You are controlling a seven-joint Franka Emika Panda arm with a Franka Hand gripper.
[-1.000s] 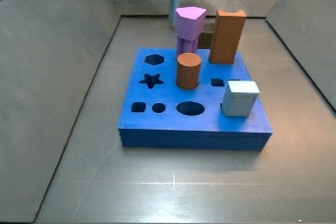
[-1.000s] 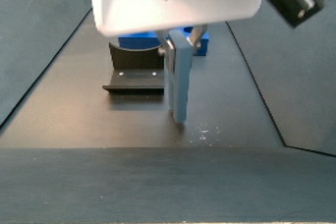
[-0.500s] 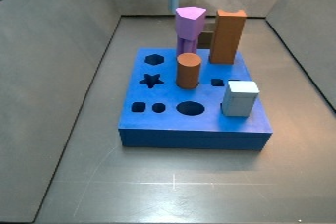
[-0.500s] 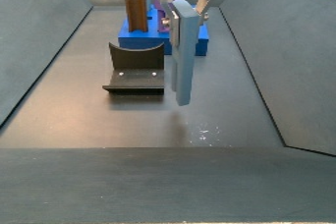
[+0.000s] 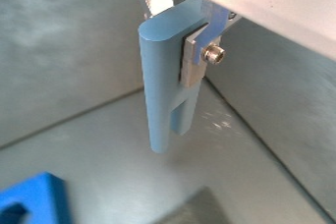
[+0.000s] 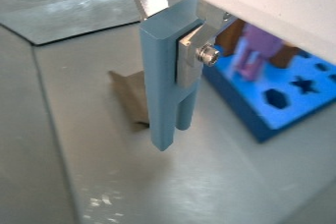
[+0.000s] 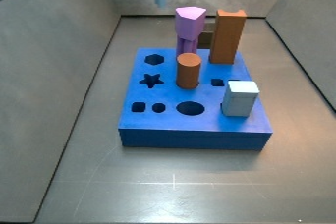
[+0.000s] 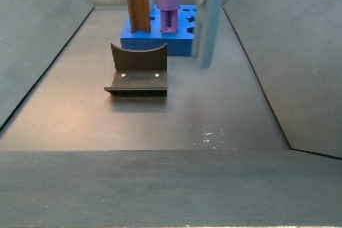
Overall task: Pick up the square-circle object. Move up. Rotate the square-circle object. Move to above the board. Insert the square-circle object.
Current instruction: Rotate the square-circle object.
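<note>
The gripper (image 5: 197, 46) clamps the long grey-blue square-circle object (image 5: 171, 90) vertically, clear of the floor. The peg may slip during rotation; the thick bright-blue board (image 6: 282, 105) lies well apart.

Light is even and soft, coming from above. The floor (image 8: 160, 132) shows small bright glare spots. In both wrist views the claw (image 5: 197, 33) holding the square-circle object (image 5: 168, 85) is sharp, the background slightly blurred. Shadows are faint.
</note>
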